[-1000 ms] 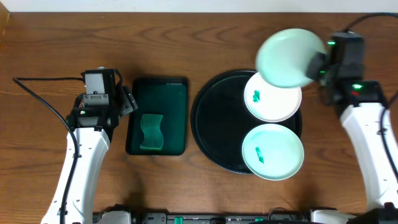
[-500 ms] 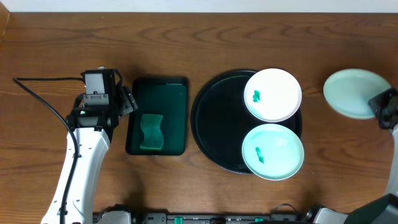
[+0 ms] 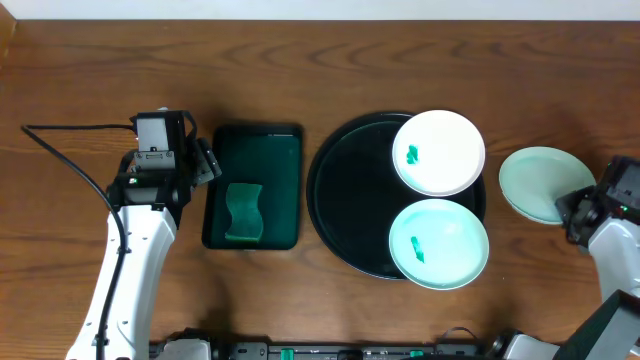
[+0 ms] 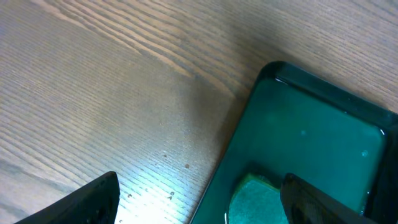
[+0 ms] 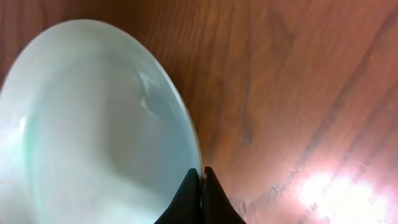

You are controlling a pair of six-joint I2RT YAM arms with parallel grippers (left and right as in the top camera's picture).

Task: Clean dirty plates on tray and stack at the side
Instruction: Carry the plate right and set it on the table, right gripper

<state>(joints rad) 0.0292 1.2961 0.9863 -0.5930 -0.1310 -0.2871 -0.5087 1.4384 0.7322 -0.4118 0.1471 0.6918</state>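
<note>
Across the wooden table (image 3: pixel 300 60), my right tool (image 5: pixel 200 180) pinches the rim of a clean pale plate (image 5: pixel 93 124) right of the black tray (image 3: pixel 345 190), where I judge the stack belongs, while two smeared plates (image 3: pixel 438 152) sit on the tray and my left tool (image 3: pixel 207 160) hangs open near the sponge (image 3: pixel 242 212).

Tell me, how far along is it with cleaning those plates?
Done: one pale mint plate, no smear visible, is off the black tray. In hand: the right tool pinches its rim, right of the tray. Left: the white plate and the other mint plate on the tray each carry a green smear; the sponge lies in the green tray, the left tool open beside it.
</note>
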